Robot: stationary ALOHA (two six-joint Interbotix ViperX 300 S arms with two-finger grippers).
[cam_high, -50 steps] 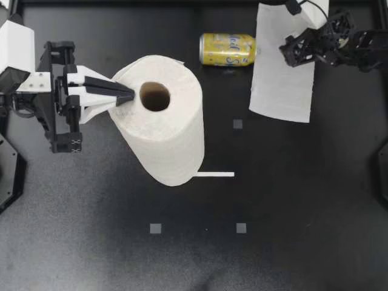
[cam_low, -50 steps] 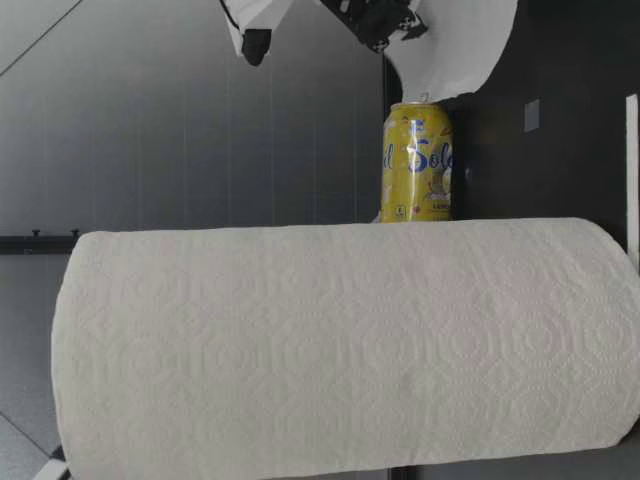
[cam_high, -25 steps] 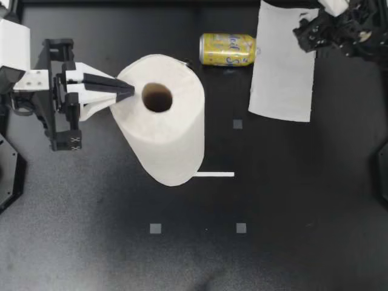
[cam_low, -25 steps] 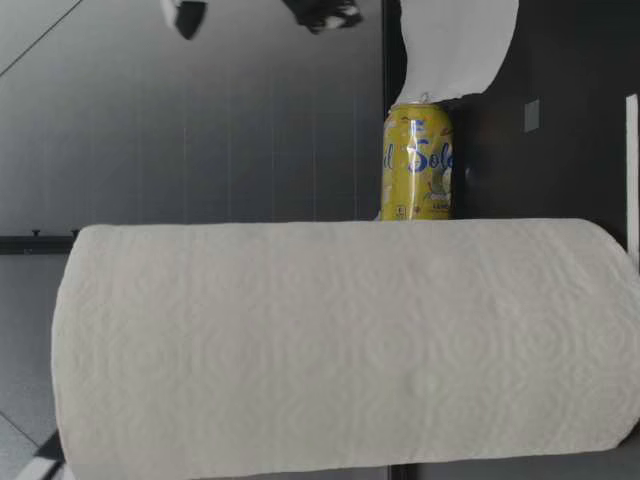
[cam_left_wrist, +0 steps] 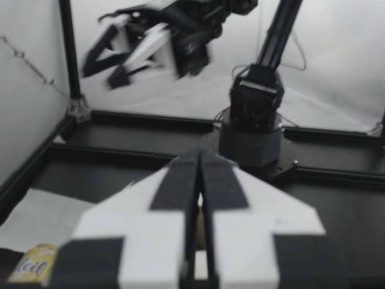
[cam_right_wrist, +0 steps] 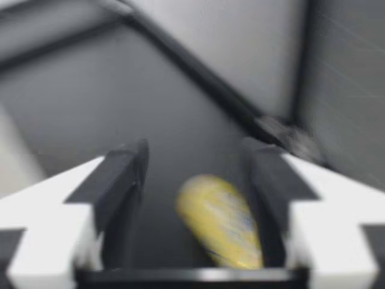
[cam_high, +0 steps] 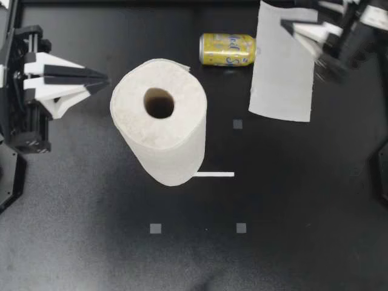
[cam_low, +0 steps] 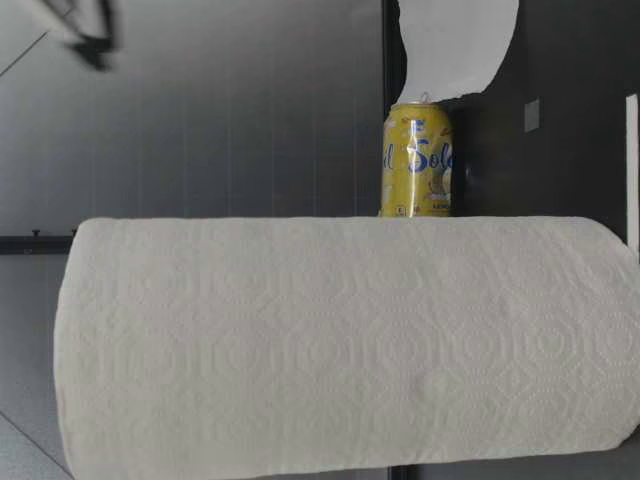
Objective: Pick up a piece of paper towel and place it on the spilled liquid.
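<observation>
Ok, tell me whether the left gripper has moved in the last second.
Yes. In the top view my left gripper has drawn back from the paper towel roll, whose top it touched before; a gap now separates them.

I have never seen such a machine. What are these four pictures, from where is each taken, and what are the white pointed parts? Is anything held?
It is a robot with two arms at a black table. One picture looks down from above, one looks across from table height, and two come from cameras on the wrists. The white pointed parts are its claws. The left claw is shut and the right claw is open; neither holds anything. A paper towel roll stands on the table. A yellow can lies on its side, with one torn sheet flat beside it.
</observation>
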